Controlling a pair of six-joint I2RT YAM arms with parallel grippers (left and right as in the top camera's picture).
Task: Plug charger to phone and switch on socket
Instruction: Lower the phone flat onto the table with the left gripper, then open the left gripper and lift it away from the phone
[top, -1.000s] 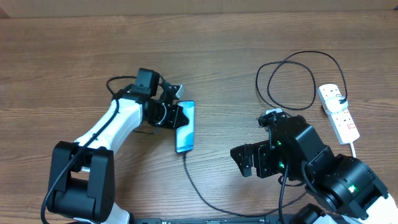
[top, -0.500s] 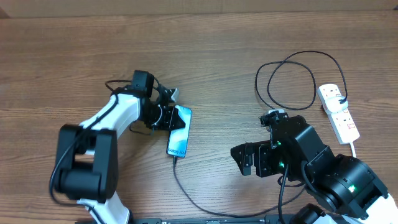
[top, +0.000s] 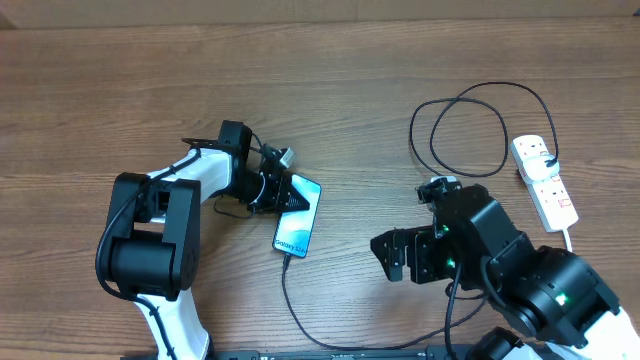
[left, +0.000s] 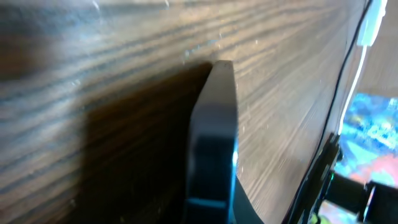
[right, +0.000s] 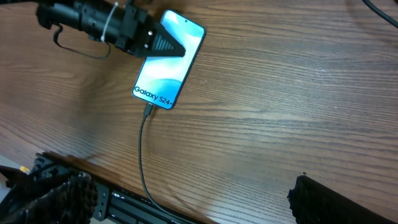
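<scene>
The phone (top: 300, 224) lies on the wooden table, screen up and tilted, and also shows in the right wrist view (right: 163, 68). My left gripper (top: 276, 190) is shut on its upper left edge; the left wrist view shows the phone's black edge (left: 214, 137) close up against the wood. The charger's black cable (top: 300, 305) is plugged into the phone's lower end (right: 147, 111), runs to the front edge, and loops (top: 470, 125) at the back right toward the socket (top: 545, 180). My right gripper (top: 397, 260) is open and empty, right of the phone.
The socket's thick white cord (top: 570, 238) runs down along the right edge. A black frame rail (right: 124, 202) lines the table's front edge. Bare wood lies between the phone and the right arm.
My left gripper has shifted the phone slightly toward the front and tilted it, and the cable's lower run followed. The left arm has folded back. The right arm has not moved.
</scene>
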